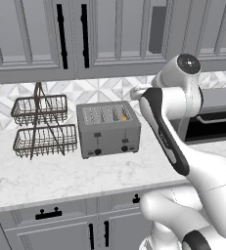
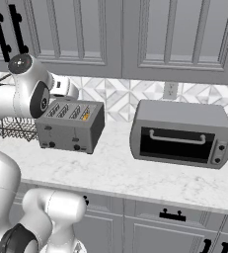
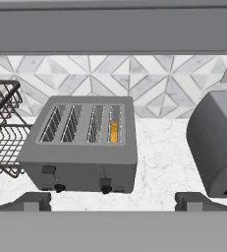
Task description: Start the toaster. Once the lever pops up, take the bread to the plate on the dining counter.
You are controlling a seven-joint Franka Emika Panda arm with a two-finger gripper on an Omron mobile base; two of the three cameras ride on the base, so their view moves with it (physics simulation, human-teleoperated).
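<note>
Nearest, the hand [image 3: 113, 199] hangs above the front of the marble surface [image 1: 60, 178] with its two dark fingertips [image 3: 32, 201] spread as wide as they go and nothing between them; the toaster lies ahead of it, apart from it. The surface is a pale veined worktop over grey cabinets [image 1: 60, 224] with black handles. On it, a little back from the near edge, stands the toaster [image 1: 108, 128], a boxy grey metal one with four slots on top, and two small dark levers and two black knobs [image 3: 105, 187] on its front face. The bread [image 3: 114, 132] sits down in the rightmost slot, only a narrow golden-yellow strip of it showing from above. Just to the left of the toaster is a dark wire rack [image 1: 41, 126] with two baskets, one over the other. To the right of the toaster, well apart from it, sits a larger grey toaster oven [image 2: 182, 133] with a dark glass door, a bar handle across it and small dials at its right side. Behind all of them runs a white tiled wall [image 2: 120, 96] with a triangle pattern, carrying a socket plate [image 2: 171, 90] above the oven. Farthest and highest, grey panelled wall cupboards [image 2: 135, 34] with long black handles hang over the surface.
</note>
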